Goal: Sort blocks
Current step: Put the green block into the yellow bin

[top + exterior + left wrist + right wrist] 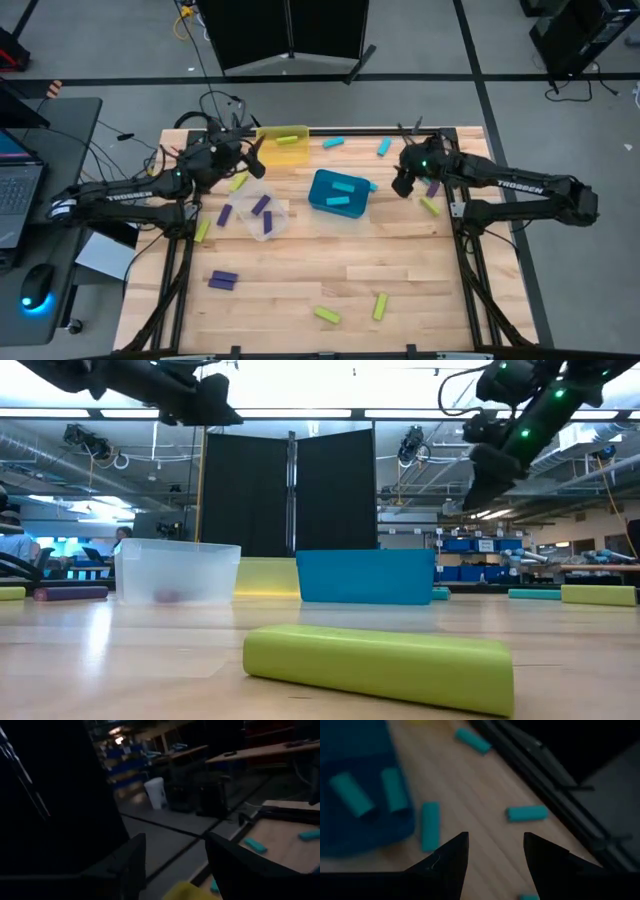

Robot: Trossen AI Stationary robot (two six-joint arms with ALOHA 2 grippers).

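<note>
Small bars in cyan, purple and yellow-green lie scattered over the wooden table. My left gripper hangs open and empty above the near-left corner of the yellow bin, which holds one yellow-green block. My right gripper is open and empty too, raised off the table just right of the teal bin. A cyan block lies on the wood beside that bin, another cyan block lies farther off, and two cyan blocks rest inside it.
A clear bin with purple blocks stands left of the teal one. Loose blocks: purple, yellow-green near the front edge, cyan at the far edge, purple and yellow-green under the right arm.
</note>
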